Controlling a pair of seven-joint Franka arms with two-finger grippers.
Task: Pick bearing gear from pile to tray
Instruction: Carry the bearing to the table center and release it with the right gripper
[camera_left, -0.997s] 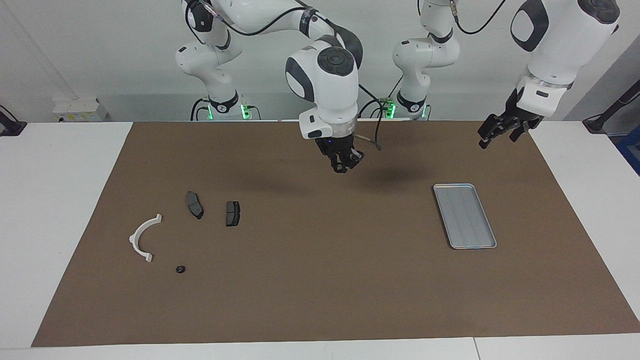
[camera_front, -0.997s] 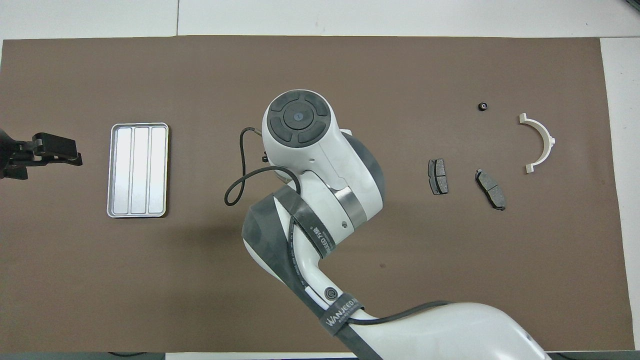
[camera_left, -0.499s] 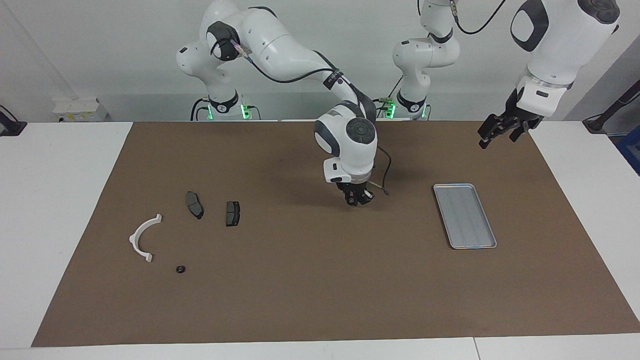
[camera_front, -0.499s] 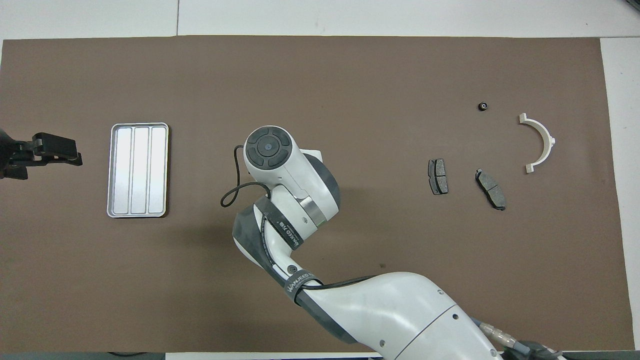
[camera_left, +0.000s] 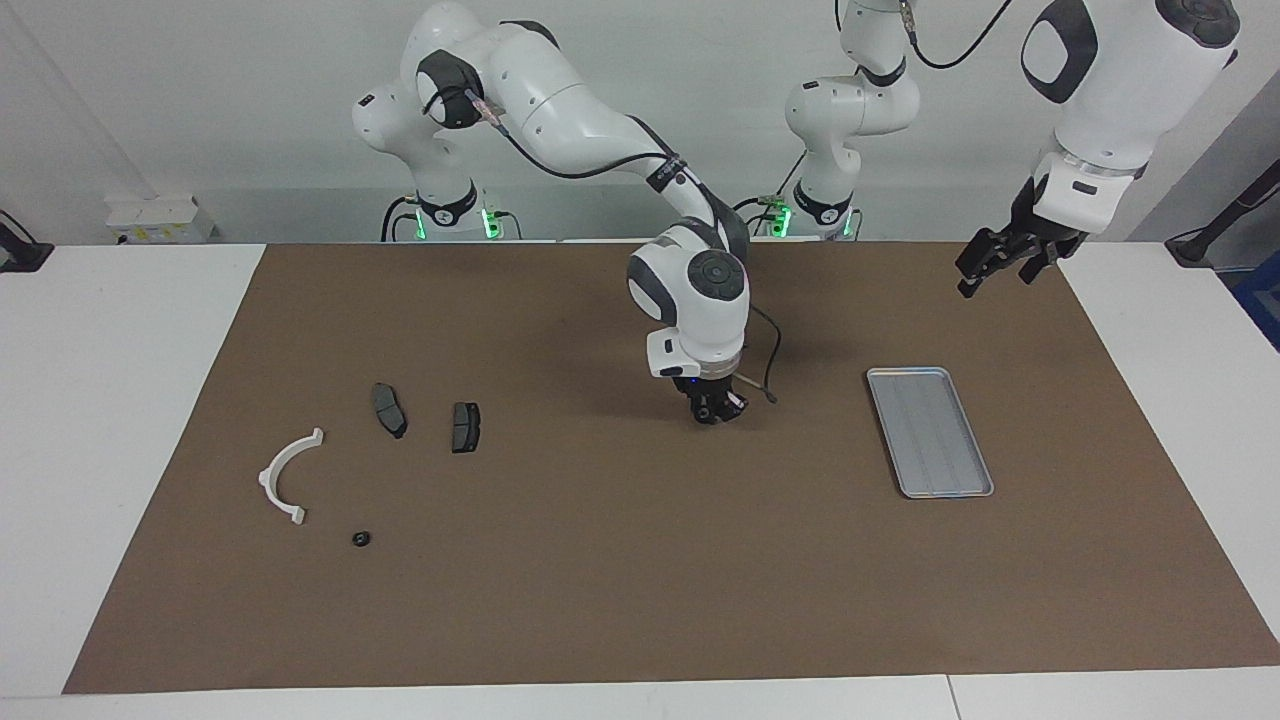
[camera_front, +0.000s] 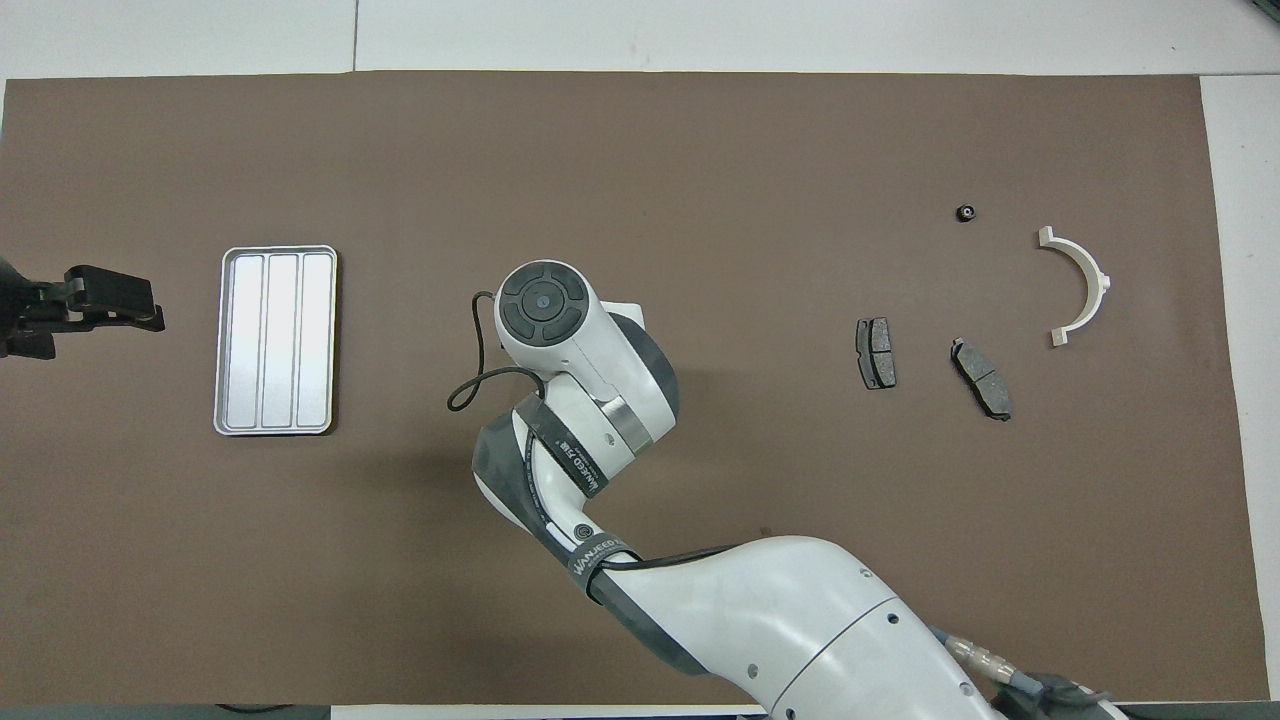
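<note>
We see a big white tabletop (camera_left: 120, 400) with a wide brown mat (camera_left: 600, 580) that covers most of it. Two white robot arms reach over it.

The right arm (camera_left: 560, 110) bends down to the middle of the mat. Its hand (camera_left: 710, 412) is very low there, between the pile and the tray and closer to the tray. We cannot tell if this hand is open or closed, or if it has a small thing in it.

The left arm (camera_left: 1110, 90) waits up in the air. Its hand (camera_left: 990, 272) hangs over the mat at the left arm's end, about midway along that side. This hand is wide open and holds nothing.

The silver tray (camera_left: 930, 432) lies flat on the mat near the left arm's end.

The pile is spread out near the right arm's end, well apart from the tray. The white curved bracket (camera_left: 265, 478) is closest to that end. Two dark brake pads (camera_left: 389, 410) (camera_left: 465, 427) lie side by side, a bit nearer to the robots. The little black ring (camera_left: 362, 539) lies on the mat just beside the bracket, farthest from the robots
</note>
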